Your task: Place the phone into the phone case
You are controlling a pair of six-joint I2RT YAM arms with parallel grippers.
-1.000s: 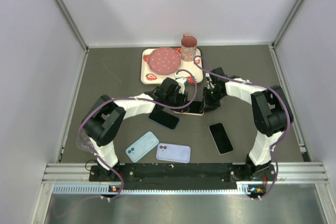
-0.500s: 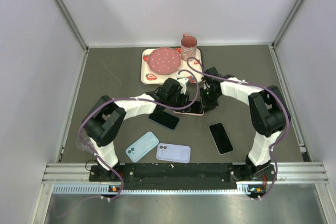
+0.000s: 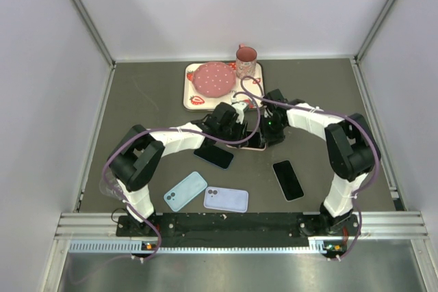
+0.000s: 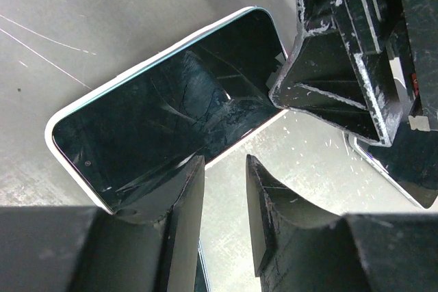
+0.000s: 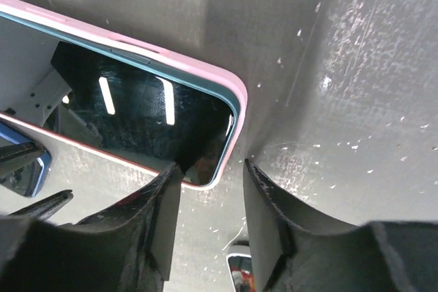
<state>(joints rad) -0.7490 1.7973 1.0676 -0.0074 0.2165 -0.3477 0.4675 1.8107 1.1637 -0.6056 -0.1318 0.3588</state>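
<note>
The jaws of the right gripper [image 5: 212,169] have just been released, those of the left gripper [image 4: 222,165] are parted and empty, and the black glass phone [image 5: 137,121] is seemingly not yet fully seated in the pink rubbery case [image 5: 198,66].

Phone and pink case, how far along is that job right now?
Not done yet, it seems: the phone is not fully pressed into the pink case, rim around its visible corner. In hand: the left gripper and right gripper are at its edges, fingers apart. Left: pressing the phone fully in, then backing off.
</note>
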